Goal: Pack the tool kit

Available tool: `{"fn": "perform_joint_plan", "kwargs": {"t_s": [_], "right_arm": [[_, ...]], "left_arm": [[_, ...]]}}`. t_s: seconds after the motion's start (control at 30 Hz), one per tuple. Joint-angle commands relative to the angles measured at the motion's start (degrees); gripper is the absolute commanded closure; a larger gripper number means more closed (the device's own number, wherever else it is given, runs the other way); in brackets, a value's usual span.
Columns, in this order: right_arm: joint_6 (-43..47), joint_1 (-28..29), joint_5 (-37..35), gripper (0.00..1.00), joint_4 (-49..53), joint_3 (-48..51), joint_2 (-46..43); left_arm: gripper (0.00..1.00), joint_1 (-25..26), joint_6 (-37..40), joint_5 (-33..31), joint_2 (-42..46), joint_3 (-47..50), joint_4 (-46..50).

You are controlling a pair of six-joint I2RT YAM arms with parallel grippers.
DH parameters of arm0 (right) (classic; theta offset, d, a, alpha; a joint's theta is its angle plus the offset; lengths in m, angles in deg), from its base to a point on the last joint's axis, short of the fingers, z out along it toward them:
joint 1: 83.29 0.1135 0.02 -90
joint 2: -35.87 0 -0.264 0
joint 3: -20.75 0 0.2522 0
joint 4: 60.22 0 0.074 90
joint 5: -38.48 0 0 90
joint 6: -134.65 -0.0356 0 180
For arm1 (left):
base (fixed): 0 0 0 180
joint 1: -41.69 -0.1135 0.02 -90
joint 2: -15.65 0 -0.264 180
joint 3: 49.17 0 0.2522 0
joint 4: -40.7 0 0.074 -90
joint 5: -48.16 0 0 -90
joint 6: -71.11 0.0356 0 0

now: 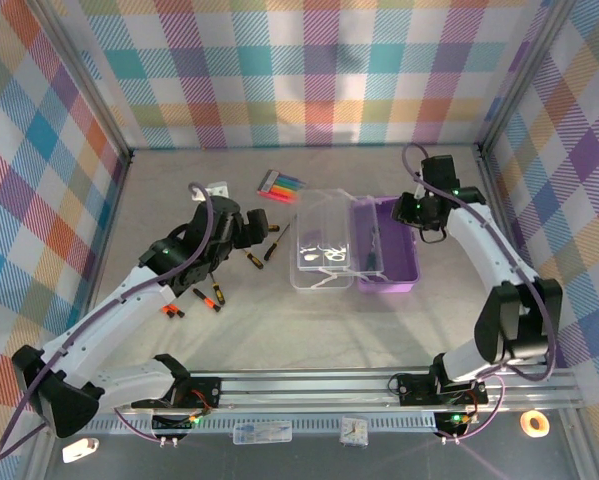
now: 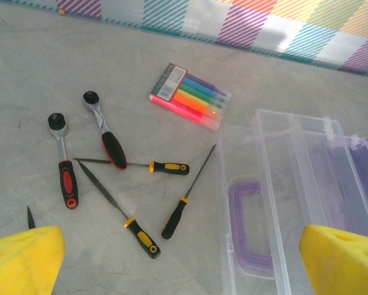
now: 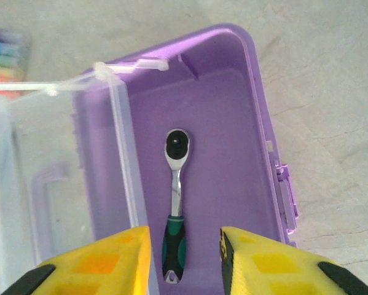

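1. The left pincer (image 2: 182,255) is held wide open and empty above the tabletop (image 2: 36,74), near loose screwdrivers (image 2: 169,167) and two red-handled ratchets (image 2: 62,161).
2. The right pincer (image 3: 185,249) is spread, empty, over the purple base (image 3: 233,110) of the opened tool kit (image 1: 324,255), where a green-handled ratchet (image 3: 174,203) is laid.

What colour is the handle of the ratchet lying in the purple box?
Green and black; the ratchet in the box shows best in the right wrist view.
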Motion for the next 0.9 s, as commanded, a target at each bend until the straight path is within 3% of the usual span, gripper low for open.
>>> {"fn": "perform_joint_plan", "kwargs": {"t_s": [0.0,0.17,0.27,0.43,0.5,0.6,0.7,0.87], "right_arm": [[-1.49,0.30,1.83,0.63,-0.52,2.13,-3.92],[-1.88,0.30,5.49,0.55,-1.83,5.11,-7.96],[-2.35,0.30,5.82,0.56,-1.96,6.87,-9.10],[-3.15,0.33,10.24,0.58,-5.05,10.02,-11.23],[-3.63,0.38,10.75,0.59,-6.13,11.14,-11.95],[-4.11,0.38,11.50,0.60,-7.52,12.39,-12.42],[-4.96,0.47,13.24,0.61,-9.13,13.27,-11.92],[-4.23,0.60,14.18,0.61,-9.87,13.36,-9.25]], "left_arm": [[0.02,-0.52,4.53,-1.87,0.69,0.37,0.70],[0.02,-1.21,6.95,-11.30,-2.43,-3.54,5.22],[0.02,-3.28,5.48,-12.00,-5.54,-6.23,8.13],[0.11,-11.56,-0.96,-3.19,-8.93,-5.08,5.00],[0.21,-17.67,-2.92,4.02,-11.56,-5.01,3.52],[0.32,-24.12,-3.48,8.97,-18.21,-7.19,3.56],[0.43,-27.90,-1.97,12.08,-26.52,-10.34,3.73],[0.45,-31.02,1.19,19.52,-38.80,-15.64,2.66]]}}
